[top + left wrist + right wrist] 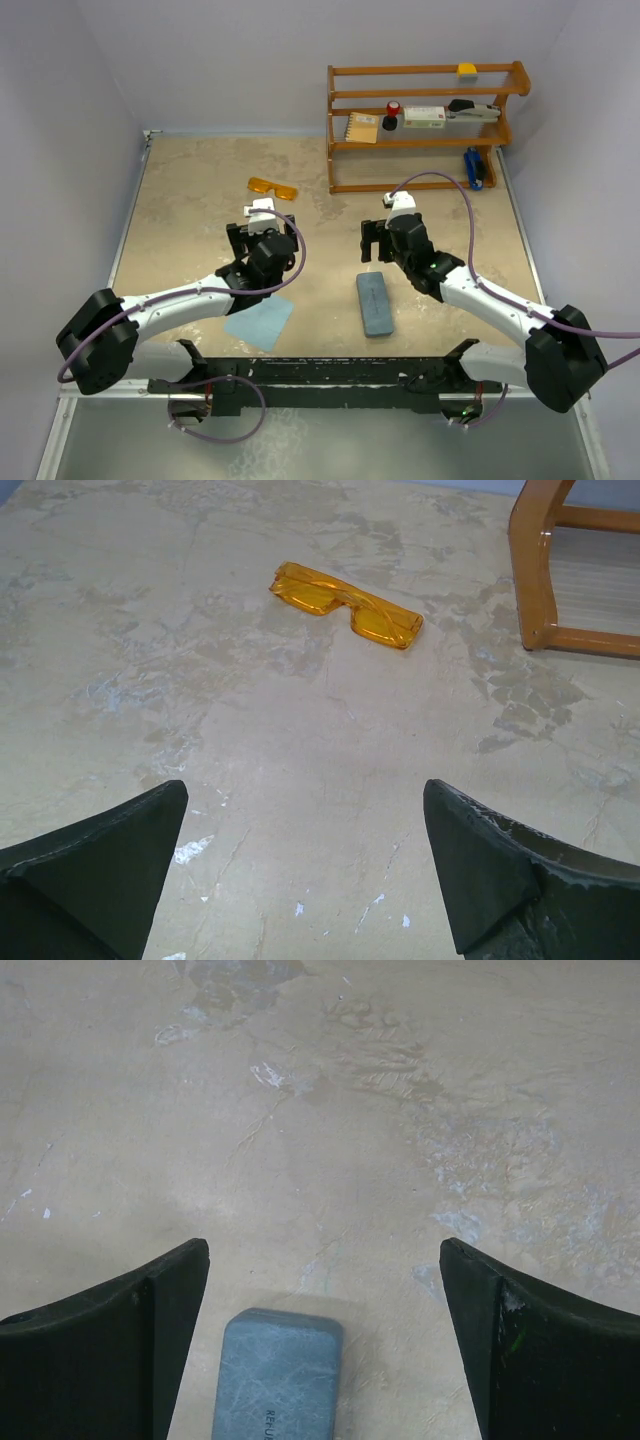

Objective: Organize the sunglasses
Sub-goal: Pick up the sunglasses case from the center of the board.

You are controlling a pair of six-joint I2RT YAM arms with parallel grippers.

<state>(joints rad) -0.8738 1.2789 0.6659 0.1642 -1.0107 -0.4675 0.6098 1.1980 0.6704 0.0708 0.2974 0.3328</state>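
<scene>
1. Cloth (259, 321), light blue, lies flat on the table (190, 200) by the left arm; it plays no part in this step.
2. Left fingers (100, 860) are spread wide and empty, facing the sunglasses (345, 605), which lie ahead on the table near the wooden rack (535, 570). Best to advance low and straddle the frame at its bridge.
3. Blue-grey case (280, 1375), lid down, sits just below the right fingers (100, 1330), also spread and empty; brace it gently.

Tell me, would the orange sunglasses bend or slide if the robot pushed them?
The sunglasses look like thin, see-through plastic, so they are probably light and fairly stiff. Lying flat on the smooth table, they would likely slide rather than roll.
</scene>
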